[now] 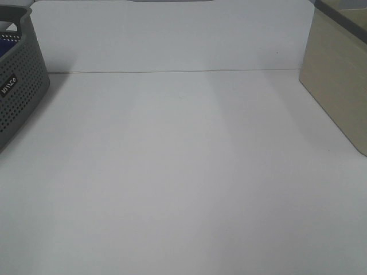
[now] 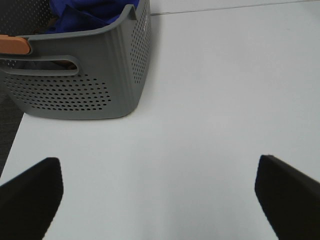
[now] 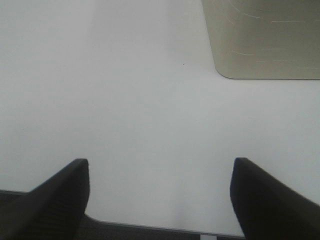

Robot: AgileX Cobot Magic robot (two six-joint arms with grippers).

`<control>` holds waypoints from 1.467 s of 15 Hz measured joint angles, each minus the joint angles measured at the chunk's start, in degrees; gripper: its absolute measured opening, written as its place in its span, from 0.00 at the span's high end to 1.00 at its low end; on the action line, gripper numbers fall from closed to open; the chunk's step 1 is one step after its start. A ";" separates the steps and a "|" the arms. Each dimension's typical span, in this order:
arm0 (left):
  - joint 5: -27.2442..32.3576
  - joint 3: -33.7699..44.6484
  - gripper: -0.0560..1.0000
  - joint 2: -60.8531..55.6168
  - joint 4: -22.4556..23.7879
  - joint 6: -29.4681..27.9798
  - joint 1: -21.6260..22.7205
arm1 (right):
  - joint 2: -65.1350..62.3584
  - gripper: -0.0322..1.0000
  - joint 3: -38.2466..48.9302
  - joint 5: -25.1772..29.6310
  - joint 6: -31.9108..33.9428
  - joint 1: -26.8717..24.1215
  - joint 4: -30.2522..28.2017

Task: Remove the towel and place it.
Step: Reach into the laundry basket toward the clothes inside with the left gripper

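Observation:
The royal-blue towel [image 2: 82, 15] lies bunched inside the grey perforated basket [image 2: 95, 75]; a sliver of blue towel [image 1: 7, 43] also shows in the basket [image 1: 20, 91] at the far left of the high view. My left gripper [image 2: 157, 197] is open and empty over the white table, short of the basket. My right gripper [image 3: 160, 195] is open and empty near the table's front edge. Neither gripper shows in the high view.
A beige box [image 1: 338, 80] stands at the right of the table and shows in the right wrist view [image 3: 265, 40]. An orange piece [image 2: 14, 44] sits on the basket's rim. The white table [image 1: 183, 172] ends at a back wall.

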 joint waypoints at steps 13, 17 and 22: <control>0.00 0.00 0.01 0.00 0.00 2.92 0.06 | 0.00 0.23 0.00 0.00 0.00 0.00 0.00; 0.00 0.00 0.01 0.00 0.23 2.92 0.06 | 0.00 0.23 0.00 0.00 0.00 0.00 0.00; 0.00 0.00 0.01 0.00 0.23 2.98 0.06 | 0.00 0.23 0.00 0.00 0.00 0.00 0.00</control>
